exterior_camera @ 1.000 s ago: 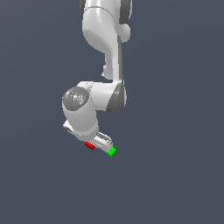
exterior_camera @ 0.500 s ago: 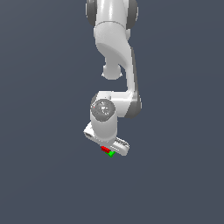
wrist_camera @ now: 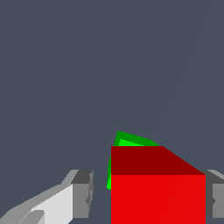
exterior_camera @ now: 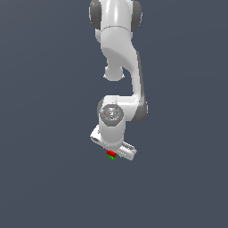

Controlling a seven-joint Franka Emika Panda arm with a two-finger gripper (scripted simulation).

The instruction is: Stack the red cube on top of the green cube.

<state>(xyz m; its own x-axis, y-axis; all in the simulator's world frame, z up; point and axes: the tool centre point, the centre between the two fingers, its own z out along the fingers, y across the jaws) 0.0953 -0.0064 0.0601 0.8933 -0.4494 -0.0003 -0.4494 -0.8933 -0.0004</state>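
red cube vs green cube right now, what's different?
Colour: the red cube is bright red, the green cube bright green. Position: red sits between the end effector fingers; green lies beyond it, mostly hidden. Pose: green looks rotated relative to red. Both are plain cubes.

You have open grey floor (exterior_camera: 49, 178) on every side; only the small bright green cube (wrist_camera: 131, 141), directly beneath the small bright red cube (wrist_camera: 157, 192), stands in your way.
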